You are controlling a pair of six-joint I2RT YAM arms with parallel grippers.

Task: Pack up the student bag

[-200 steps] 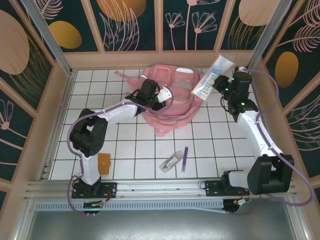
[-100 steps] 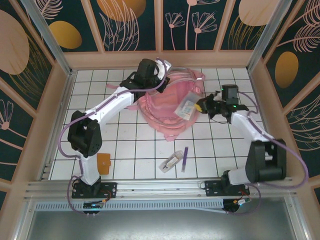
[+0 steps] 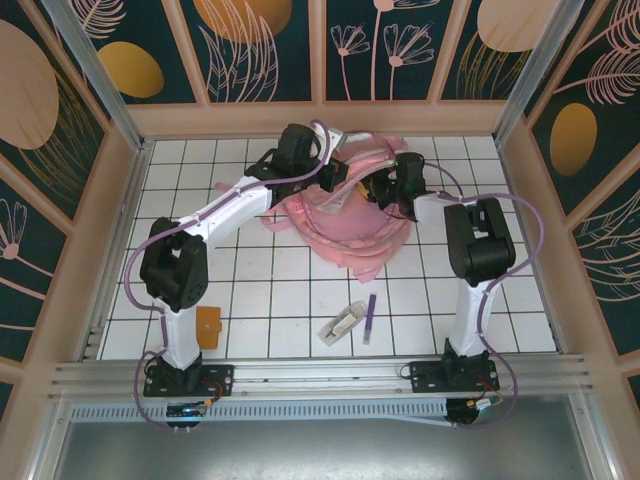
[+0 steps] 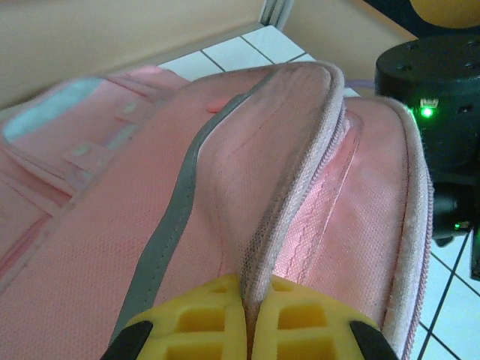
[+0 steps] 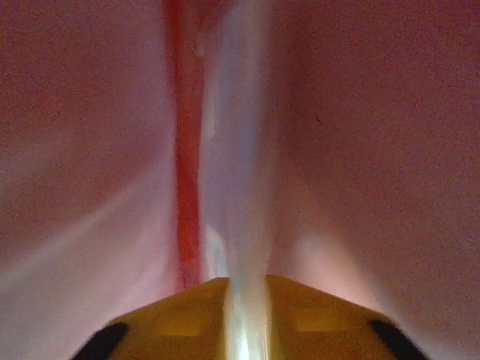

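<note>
walls [image 3: 270,50]: dark floral panels, wood frame | floor [image 3: 270,290]: white grid tiles

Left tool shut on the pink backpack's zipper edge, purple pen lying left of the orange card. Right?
No: the purple pen lies right of the orange card, per the top external view. The left tool is shut on the pink backpack's zipper edge, as said.

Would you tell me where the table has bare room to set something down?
Bare tiles lie between the right arm and the right wall, and between the left arm, the bag and the pen. It is crowded at the back, where both arms meet the bag.
</note>
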